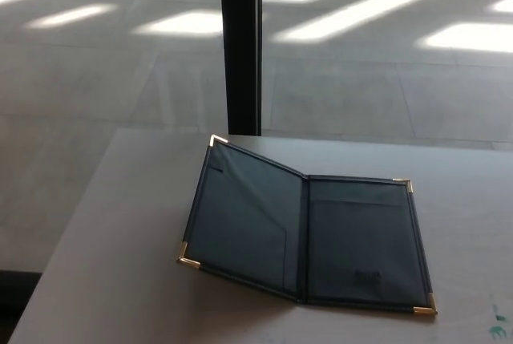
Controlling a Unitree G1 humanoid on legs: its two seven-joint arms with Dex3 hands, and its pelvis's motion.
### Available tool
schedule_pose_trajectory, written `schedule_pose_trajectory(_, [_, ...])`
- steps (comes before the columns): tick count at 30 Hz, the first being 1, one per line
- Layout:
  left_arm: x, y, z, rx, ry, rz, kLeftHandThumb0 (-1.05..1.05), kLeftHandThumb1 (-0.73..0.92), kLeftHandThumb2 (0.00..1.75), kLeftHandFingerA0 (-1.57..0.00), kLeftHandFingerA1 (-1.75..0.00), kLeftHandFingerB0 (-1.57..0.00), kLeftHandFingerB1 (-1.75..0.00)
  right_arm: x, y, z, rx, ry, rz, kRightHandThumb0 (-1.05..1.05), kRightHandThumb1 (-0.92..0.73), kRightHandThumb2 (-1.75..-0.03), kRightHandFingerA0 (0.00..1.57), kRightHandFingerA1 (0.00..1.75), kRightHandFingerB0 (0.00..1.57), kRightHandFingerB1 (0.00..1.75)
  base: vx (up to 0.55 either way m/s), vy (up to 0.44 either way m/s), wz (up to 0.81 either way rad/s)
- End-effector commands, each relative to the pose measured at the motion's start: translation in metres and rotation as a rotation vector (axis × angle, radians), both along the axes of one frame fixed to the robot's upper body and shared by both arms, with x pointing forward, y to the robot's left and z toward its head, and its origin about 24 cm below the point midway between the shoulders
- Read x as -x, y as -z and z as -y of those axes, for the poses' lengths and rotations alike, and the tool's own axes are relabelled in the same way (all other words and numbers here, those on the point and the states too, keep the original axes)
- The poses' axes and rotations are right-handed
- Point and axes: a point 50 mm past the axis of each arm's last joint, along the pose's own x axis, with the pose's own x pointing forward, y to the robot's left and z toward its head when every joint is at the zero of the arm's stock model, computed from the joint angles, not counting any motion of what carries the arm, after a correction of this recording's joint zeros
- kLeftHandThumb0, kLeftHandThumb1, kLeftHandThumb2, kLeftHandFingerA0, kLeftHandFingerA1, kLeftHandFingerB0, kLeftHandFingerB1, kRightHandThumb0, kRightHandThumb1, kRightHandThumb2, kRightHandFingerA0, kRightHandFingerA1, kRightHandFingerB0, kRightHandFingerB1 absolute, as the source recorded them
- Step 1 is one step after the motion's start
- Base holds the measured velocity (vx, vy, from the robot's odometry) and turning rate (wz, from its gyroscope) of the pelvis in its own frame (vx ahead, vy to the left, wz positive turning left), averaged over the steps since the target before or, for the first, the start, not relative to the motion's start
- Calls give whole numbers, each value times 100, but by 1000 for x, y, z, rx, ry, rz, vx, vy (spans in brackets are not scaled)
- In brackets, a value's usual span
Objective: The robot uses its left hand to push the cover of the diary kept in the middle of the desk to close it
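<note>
Diary lies open at center frame on desk, left cover tilted up. Looks thin, stiff, light, prob slick; push left cover's outer edge. No robot hand visible, state unknown

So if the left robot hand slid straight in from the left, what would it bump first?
No robot hand shows yet, so this is a guess: probably the diary's raised left cover, which tilts up off the desk.
</note>
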Motion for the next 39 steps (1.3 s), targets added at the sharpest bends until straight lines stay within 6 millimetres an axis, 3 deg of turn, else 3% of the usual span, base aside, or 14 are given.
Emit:
schedule_pose_trajectory(1, [-3,-47,-34,382,-386,442,-92,91,86,-34,-52,-23,-46,3,-42,41,-204,407,462,-85,-92,-73,44,66,44,50,0,0,0])
schedule_pose_trajectory(17, [-107,-181,-3,355,-130,795,-79,92,88,-25,-44,-19,-39,2,-48,44,-206,389,469,-85,-92,-74,44,68,42,50,0,0,0])
schedule_pose_trajectory(19, [-126,-207,22,369,-16,847,-36,53,116,-1,-50,-1,-51,2,-47,45,-204,405,466,-84,-92,-75,47,69,45,51,0,0,0])
schedule_pose_trajectory(20, [-132,-212,29,387,-15,849,-86,92,87,-24,-50,-14,-43,3,-48,45,-202,408,460,-84,-92,-75,48,68,46,52,0,0,0])
schedule_pose_trajectory(22, [-140,-218,43,409,-8,844,-88,92,85,-24,-50,-15,-43,4,-48,46,-201,400,458,-84,-92,-75,44,68,44,52,0,0,0])
schedule_pose_trajectory(24, [-149,-222,70,505,81,876,-37,52,116,0,-51,-1,-50,5,-47,45,-205,407,465,-85,-92,-74,45,69,47,53,0,0,0])
schedule_pose_trajectory(25, [-152,-224,81,533,106,876,-88,92,86,-15,-50,-12,-44,5,-47,45,-210,399,464,-90,-81,-88,44,68,41,53,0,0,0])
schedule_pose_trajectory(27, [-156,-222,92,553,133,873,-37,52,116,0,-51,-1,-50,5,-48,44,-203,398,462,-85,-92,-73,49,67,46,50,0,0,0])
schedule_pose_trajectory(31, [-167,-200,114,609,194,799,-75,89,124,-16,-53,-1,-44,2,-49,43,-203,408,462,-84,-92,-74,46,64,46,49,0,0,0])
schedule_pose_trajectory(33, [-170,-190,121,597,213,751,-35,58,118,0,-50,-1,-49,1,-49,42,-216,413,463,-85,-92,-73,46,66,46,52,0,0,0])
schedule_pose_trajectory(34, [-170,-184,124,593,208,725,-80,92,88,-20,-41,-16,-38,0,-49,42,-221,406,465,-90,-81,-88,45,67,43,53,0,0,0])
schedule_pose_trajectory(37, [-171,-173,127,570,236,685,-81,92,89,-20,-43,-15,-38,1,-48,43,-221,402,464,-84,-92,-75,46,66,45,50,0,0,0])
schedule_pose_trajectory(38, [-171,-169,128,552,251,671,-35,55,116,-1,-50,-1,-50,1,-48,42,-221,404,462,-85,-92,-75,48,68,46,52,0,0,0])
schedule_pose_trajectory(39, [-170,-163,127,544,254,651,-82,92,91,-20,-43,-16,-38,1,-48,42,-217,414,461,-84,-92,-75,49,67,47,50,0,0,0])
